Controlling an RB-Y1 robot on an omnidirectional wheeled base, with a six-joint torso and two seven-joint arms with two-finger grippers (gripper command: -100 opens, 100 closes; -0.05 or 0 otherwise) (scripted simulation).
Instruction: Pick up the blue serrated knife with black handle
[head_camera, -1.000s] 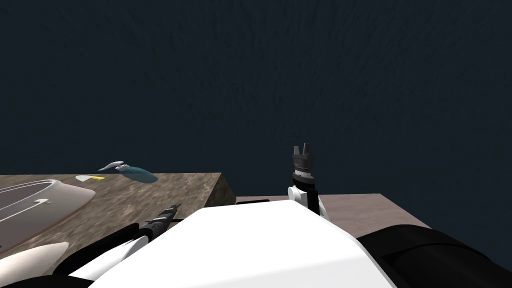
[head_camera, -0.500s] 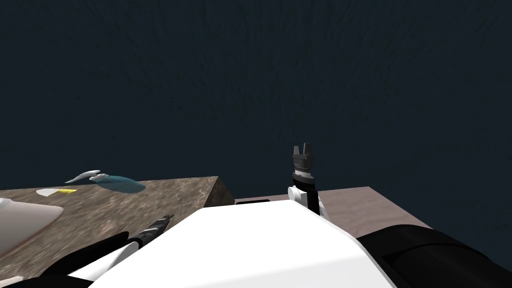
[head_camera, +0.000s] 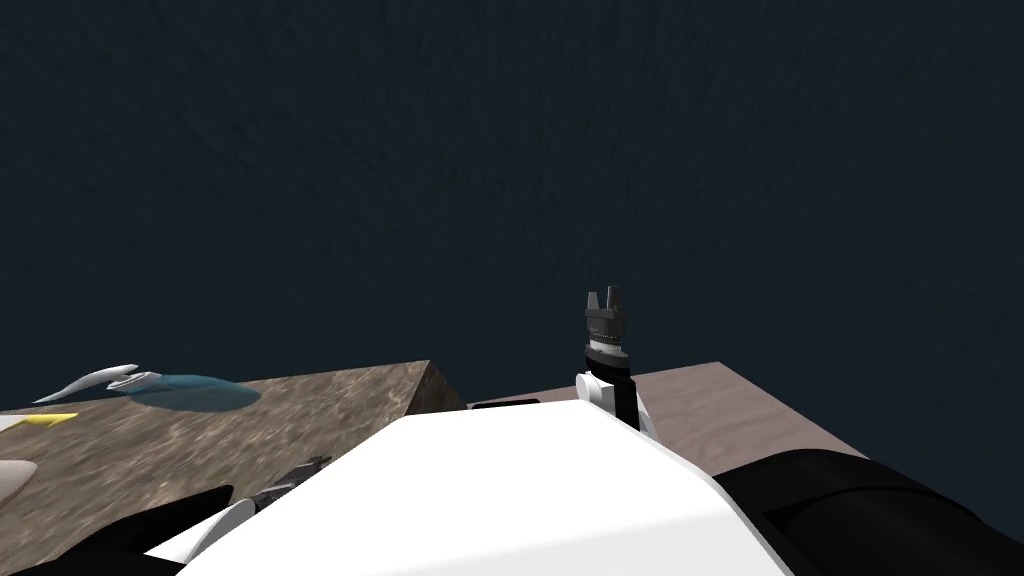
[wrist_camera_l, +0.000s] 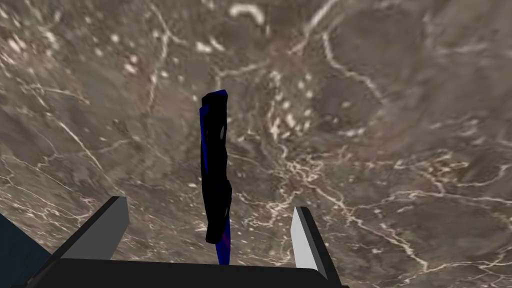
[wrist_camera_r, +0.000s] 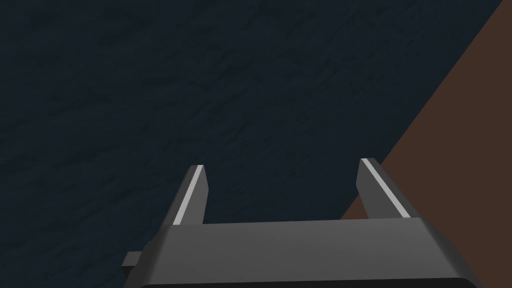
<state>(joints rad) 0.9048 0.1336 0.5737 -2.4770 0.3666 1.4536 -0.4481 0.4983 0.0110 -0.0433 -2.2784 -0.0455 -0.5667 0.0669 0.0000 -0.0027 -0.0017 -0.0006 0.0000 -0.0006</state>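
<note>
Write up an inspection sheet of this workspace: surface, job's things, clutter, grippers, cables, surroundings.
Surface: brown marbled counter.
Job's things: knife, black handle with blue along its edge. It lies on the counter, lengthwise between the left gripper's fingers, and neither finger touches it.
Clutter: teal object with a silvery curved part, near the counter's far edge; yellow-and-white piece beside it.
Grippers: left gripper open, over the knife; right gripper open, raised to the right of the counter, holding nothing.
Cables: nothing seen.
Surroundings: dark blue-grey wall; paler brown surface to the counter's right.
</note>
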